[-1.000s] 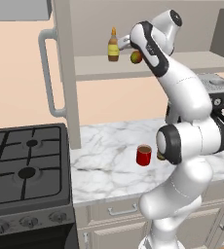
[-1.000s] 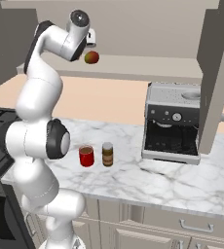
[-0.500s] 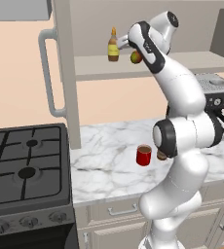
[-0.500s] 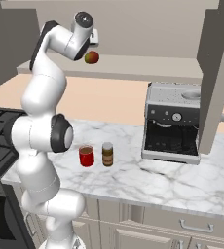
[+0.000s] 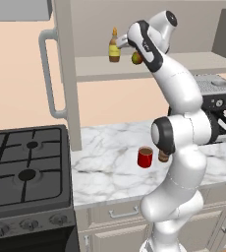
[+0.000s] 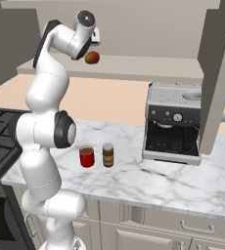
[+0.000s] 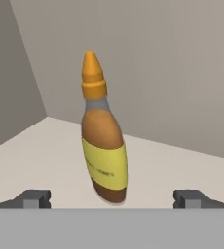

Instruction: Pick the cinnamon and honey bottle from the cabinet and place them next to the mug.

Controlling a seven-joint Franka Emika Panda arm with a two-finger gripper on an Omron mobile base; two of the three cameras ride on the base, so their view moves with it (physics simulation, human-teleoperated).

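The honey bottle stands upright at the left end of the cabinet shelf. My gripper is level with it, just to its right, open. In the hand view the honey bottle fills the middle, amber with an orange cap and yellow label, and the gripper has its fingertips wide apart, one either side of the bottle's base, not touching it. On the counter, the red mug has the cinnamon jar standing close on its right. The mug sits beside the arm, which half hides the cinnamon.
A small red-green fruit lies on the shelf right of the bottle, under my wrist. The open cabinet door with its grey bar handle hangs left of the shelf. A coffee machine stands at the counter's right, a stove at its left.
The hand has edged slightly left along the shelf towards the honey bottle. Mug and cinnamon jar have not moved.
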